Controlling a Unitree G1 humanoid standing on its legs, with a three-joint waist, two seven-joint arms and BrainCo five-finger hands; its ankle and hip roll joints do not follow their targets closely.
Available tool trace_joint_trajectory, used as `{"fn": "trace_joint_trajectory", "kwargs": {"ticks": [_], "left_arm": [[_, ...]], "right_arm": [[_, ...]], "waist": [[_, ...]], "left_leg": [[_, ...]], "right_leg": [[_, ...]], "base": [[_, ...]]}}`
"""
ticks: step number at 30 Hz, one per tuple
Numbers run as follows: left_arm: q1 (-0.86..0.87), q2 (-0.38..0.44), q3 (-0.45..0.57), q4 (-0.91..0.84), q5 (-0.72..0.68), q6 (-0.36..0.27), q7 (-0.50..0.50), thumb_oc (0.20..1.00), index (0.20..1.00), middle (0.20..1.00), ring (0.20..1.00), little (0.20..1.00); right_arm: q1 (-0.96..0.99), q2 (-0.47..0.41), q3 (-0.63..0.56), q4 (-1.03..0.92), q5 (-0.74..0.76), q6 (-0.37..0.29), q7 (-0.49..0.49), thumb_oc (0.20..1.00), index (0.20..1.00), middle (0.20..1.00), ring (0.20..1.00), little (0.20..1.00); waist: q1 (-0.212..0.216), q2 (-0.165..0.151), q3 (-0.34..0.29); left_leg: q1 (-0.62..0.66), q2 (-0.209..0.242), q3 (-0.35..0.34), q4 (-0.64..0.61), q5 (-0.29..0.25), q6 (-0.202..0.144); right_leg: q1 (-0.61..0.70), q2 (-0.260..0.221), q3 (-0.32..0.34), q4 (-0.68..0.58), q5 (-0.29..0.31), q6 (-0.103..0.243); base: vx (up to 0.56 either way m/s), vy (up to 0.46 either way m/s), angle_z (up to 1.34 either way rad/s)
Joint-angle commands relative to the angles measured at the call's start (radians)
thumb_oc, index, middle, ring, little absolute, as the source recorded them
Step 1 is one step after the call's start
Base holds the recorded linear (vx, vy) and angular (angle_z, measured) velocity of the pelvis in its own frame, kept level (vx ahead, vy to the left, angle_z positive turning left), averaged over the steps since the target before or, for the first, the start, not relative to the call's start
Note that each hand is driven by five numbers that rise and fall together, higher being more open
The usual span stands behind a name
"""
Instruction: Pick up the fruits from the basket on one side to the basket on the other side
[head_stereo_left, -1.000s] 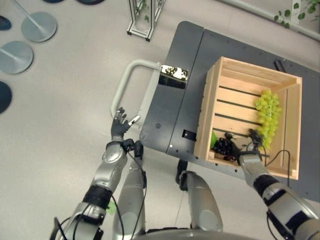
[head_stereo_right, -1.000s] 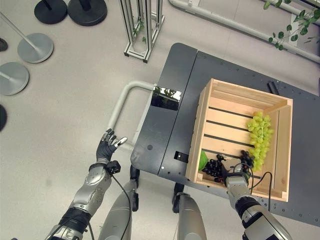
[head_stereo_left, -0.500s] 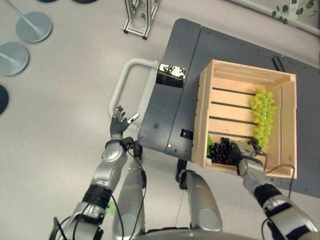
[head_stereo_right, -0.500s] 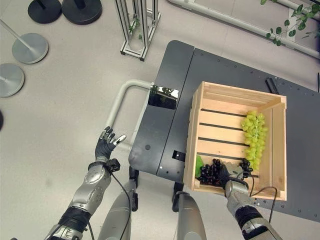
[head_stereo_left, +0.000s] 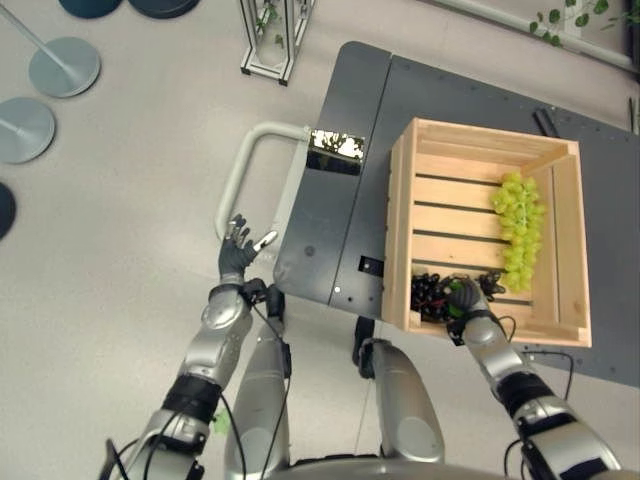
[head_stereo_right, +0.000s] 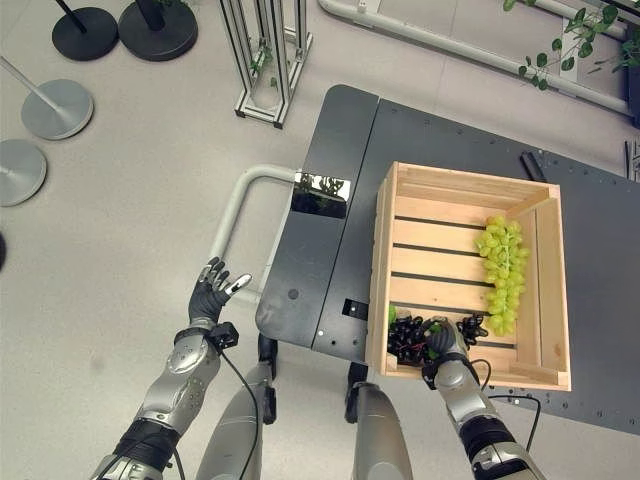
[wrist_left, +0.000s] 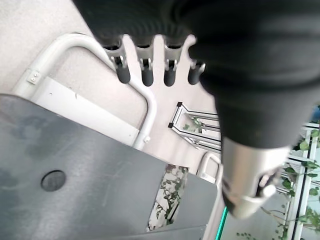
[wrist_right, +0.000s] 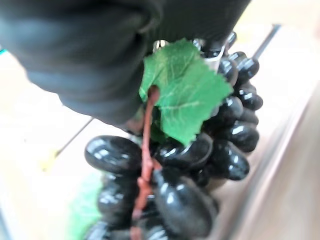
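Observation:
A wooden crate (head_stereo_left: 400, 230) stands on the dark table (head_stereo_left: 340, 200). A bunch of green grapes (head_stereo_left: 518, 225) lies along its right side. A bunch of black grapes (head_stereo_left: 428, 293) with a green leaf (wrist_right: 180, 95) lies in the crate's near left corner. My right hand (head_stereo_left: 465, 305) rests on that bunch. In the right wrist view the stem and leaf run up under the hand, whose fingers curl over the black grapes (wrist_right: 200, 160). My left hand (head_stereo_left: 238, 255) is open, fingers straight, beside the table's left edge.
A white tubular handle (head_stereo_left: 240, 170) sticks out from the table's left side, just beyond my left hand. A shiny plate (head_stereo_left: 335, 148) sits on the table edge. A metal frame (head_stereo_left: 268, 40) and round stand bases (head_stereo_left: 62, 65) stand on the floor farther off.
The camera has shifted. My right hand has moved left inside the crate, from beside the black grapes onto them. The left hand has stayed by the handle.

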Motion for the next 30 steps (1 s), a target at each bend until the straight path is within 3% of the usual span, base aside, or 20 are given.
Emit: {"fn": "trace_joint_trajectory", "kwargs": {"ticks": [1, 11, 20, 30], "left_arm": [[0.017, -0.017, 0.016, -0.068, -0.005, -0.044, -0.026, 1.0, 1.0, 1.0, 1.0, 1.0], [0.024, -0.003, -0.012, -0.071, 0.048, -0.025, -0.061, 1.0, 1.0, 1.0, 1.0, 1.0], [0.018, 0.022, -0.026, -0.079, 0.113, -0.017, -0.101, 1.0, 1.0, 1.0, 1.0, 1.0], [0.002, 0.017, -0.031, -0.072, 0.125, -0.016, -0.117, 1.0, 1.0, 1.0, 1.0, 1.0]], "right_arm": [[0.003, -0.01, -0.014, -0.143, 0.086, -0.093, 0.022, 0.2, 0.2, 0.2, 0.2, 0.2], [0.018, -0.006, -0.034, -0.287, 0.201, -0.141, 0.056, 0.2, 0.2, 0.2, 0.2, 0.2], [0.059, -0.02, -0.14, -0.563, 0.375, -0.222, 0.109, 0.2, 0.2, 0.2, 0.2, 0.2], [0.039, -0.046, -0.197, -0.686, 0.398, -0.243, 0.112, 0.2, 0.2, 0.2, 0.2, 0.2]], "waist": [[-0.019, 0.028, -0.022], [-0.02, 0.031, -0.035], [-0.028, 0.021, -0.051], [-0.031, 0.017, -0.072]], "left_leg": [[-0.018, -0.001, -0.041, 0.093, -0.159, -0.013], [-0.024, 0.001, -0.044, 0.102, -0.165, -0.013], [-0.02, 0.004, -0.041, 0.107, -0.173, -0.016], [-0.009, 0.006, -0.039, 0.111, -0.183, -0.016]], "right_leg": [[-0.038, -0.044, 0.06, -0.145, 0.113, 0.058], [-0.04, -0.041, 0.06, -0.142, 0.11, 0.056], [-0.038, -0.039, 0.065, -0.143, 0.105, 0.057], [-0.025, -0.036, 0.067, -0.142, 0.099, 0.057]], "base": [[0.01, -0.005, -0.1], [0.0, -0.001, -0.01], [0.0, -0.002, 0.0], [0.0, -0.001, 0.0]]}}
